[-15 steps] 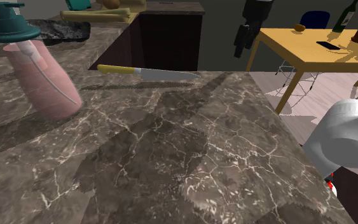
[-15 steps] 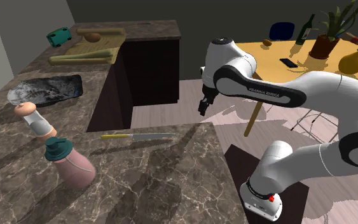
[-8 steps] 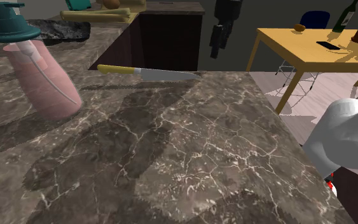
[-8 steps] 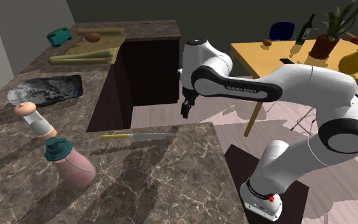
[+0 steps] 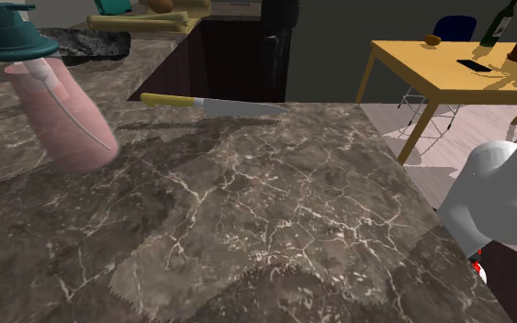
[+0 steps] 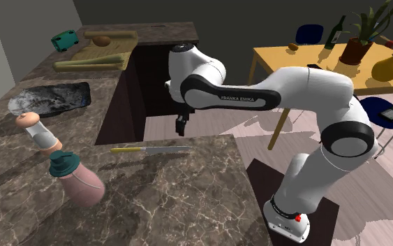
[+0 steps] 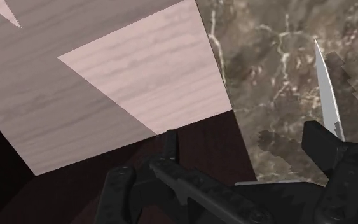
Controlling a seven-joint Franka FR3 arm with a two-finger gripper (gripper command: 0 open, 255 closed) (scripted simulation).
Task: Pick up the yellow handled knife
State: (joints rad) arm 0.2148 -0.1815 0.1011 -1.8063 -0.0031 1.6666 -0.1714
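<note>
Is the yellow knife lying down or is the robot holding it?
Lying down. The knife rests flat on the marble counter, near its edge; the gripper hangs apart, not touching it.

The gripper (image 5: 277, 60) hangs dark against the dark cabinet front (image 5: 233, 60) past the far edge of the marble counter (image 5: 275, 211); just under the gripper in the picture lies the blade tip of the yellow-handled knife (image 5: 212, 105), which runs from there toward the shoulder view's left, flat on the counter; farther from the gripper on that side leans a pink bottle (image 5: 63, 115) with a teal pump cap; on the gripper's other side stands a yellow table (image 5: 431, 73); the white arm (image 5: 504, 197) shows well below it, toward the right.
</note>
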